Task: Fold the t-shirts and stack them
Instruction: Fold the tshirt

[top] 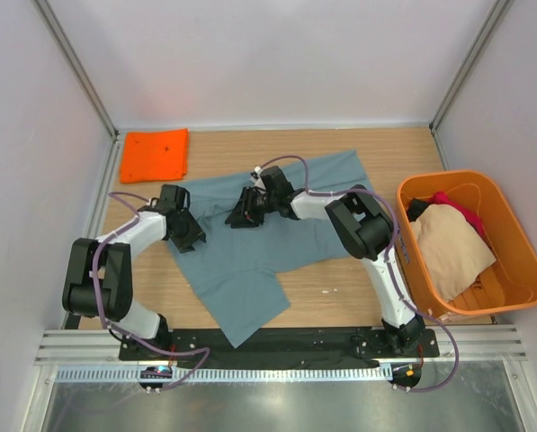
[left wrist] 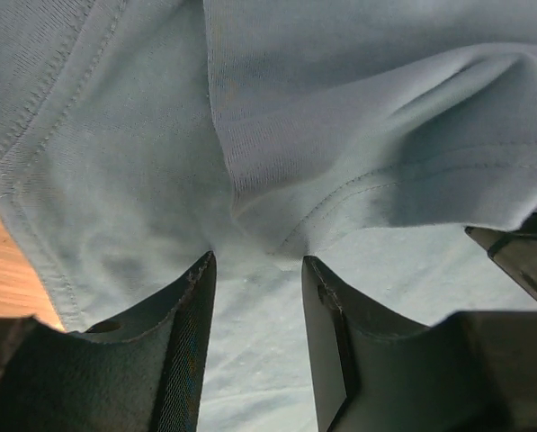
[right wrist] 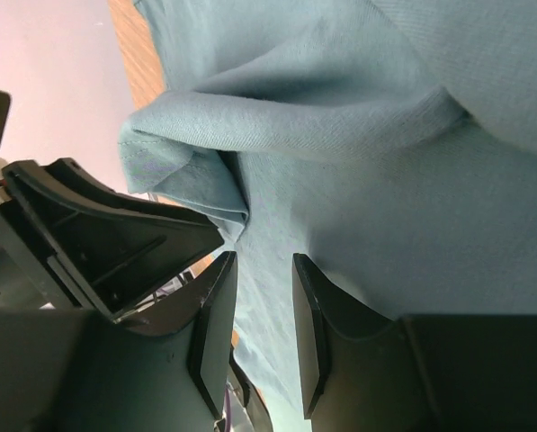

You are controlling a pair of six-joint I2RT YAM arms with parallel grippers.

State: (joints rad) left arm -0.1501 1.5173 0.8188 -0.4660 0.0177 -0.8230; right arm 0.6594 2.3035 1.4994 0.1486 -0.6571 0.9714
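A rigid orange tub sits at the right edge of the wooden tabletop. Plain white panels close in three sides.

Pairs white links with black joints; trails lilac cables; ends in black left claw, right claw.

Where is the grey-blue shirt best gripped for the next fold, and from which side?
Take the grey-blue shirt at the raised hemmed fold just ahead of the left gripper. Elsewhere the cloth lies flat, giving nothing to pinch; this ridge stands up. Probably best to come down from above, jaws astride the ridge.
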